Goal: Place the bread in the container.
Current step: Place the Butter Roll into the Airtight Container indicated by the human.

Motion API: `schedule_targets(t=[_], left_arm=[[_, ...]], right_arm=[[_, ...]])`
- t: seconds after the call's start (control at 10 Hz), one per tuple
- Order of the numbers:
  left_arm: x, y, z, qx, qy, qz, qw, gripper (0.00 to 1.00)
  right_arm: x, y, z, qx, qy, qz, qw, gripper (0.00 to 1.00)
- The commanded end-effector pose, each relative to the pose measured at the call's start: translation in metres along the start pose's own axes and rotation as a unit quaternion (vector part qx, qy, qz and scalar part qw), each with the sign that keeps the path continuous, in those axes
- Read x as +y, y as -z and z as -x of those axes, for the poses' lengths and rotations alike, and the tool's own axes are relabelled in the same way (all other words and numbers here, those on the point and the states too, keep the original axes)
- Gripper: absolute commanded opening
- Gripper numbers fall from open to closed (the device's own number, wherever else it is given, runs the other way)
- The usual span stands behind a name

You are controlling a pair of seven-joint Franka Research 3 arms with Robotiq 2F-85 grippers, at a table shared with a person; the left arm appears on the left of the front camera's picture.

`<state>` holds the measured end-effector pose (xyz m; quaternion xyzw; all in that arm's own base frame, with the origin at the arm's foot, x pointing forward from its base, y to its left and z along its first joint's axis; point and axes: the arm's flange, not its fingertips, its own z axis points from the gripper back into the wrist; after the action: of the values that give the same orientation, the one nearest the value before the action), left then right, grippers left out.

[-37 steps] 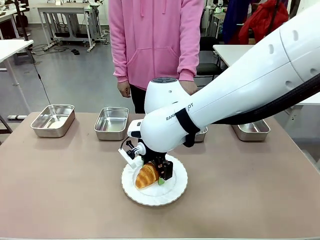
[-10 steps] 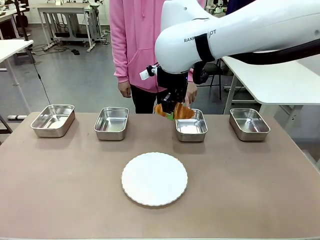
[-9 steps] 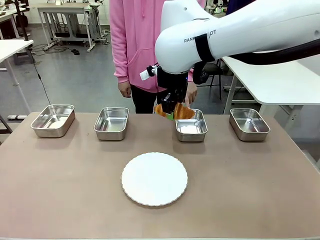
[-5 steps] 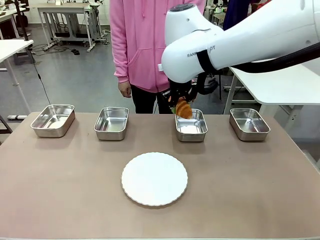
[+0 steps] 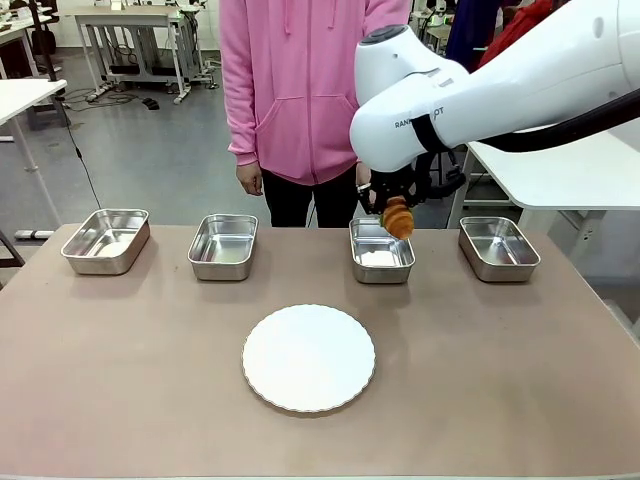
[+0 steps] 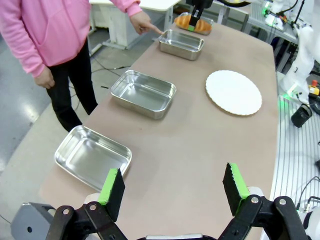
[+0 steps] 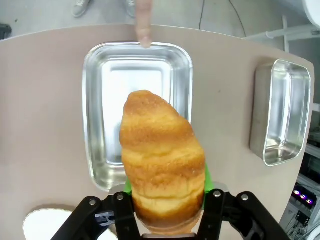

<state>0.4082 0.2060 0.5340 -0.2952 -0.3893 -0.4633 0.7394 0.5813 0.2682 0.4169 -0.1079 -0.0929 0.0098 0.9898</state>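
Note:
The bread (image 5: 398, 218), a golden-brown croissant, hangs in my right gripper (image 5: 391, 204), which is shut on it just above the far right corner of the container (image 5: 381, 262), the third steel pan from the left. In the right wrist view the bread (image 7: 161, 160) sticks out over the container (image 7: 95, 110), clamped in my right gripper (image 7: 165, 202). A person's finger (image 7: 144, 22) touches the container's far rim. My left gripper (image 6: 173, 184) is open with nothing in it, over the table's left end, with the bread (image 6: 192, 23) far off.
Three more steel pans (image 5: 106, 240) (image 5: 223, 246) (image 5: 499, 248) stand in the same row along the far side. A round white plate (image 5: 309, 358) lies at the table's middle. A person in a pink hoodie (image 5: 300, 90) stands behind the row.
My right gripper has carried the bread up from the plate to the pan row, and in the last half second it has moved right over the third pan.

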Motion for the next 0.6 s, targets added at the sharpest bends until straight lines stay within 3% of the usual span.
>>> schedule_targets(t=[0.0, 0.5], left_arm=[[-0.001, -0.001, -0.001, -0.003, 0.009, 0.0, 1.0, 1.0], [-0.001, -0.001, -0.001, -0.003, 0.009, 0.0, 1.0, 1.0]], right_arm=[[0.001, 0.012, -0.011, 0.0, 0.028, -0.014, 0.999, 0.55], [0.008, 0.056, -0.024, 0.0, 0.037, -0.045, 0.998, 0.55]])
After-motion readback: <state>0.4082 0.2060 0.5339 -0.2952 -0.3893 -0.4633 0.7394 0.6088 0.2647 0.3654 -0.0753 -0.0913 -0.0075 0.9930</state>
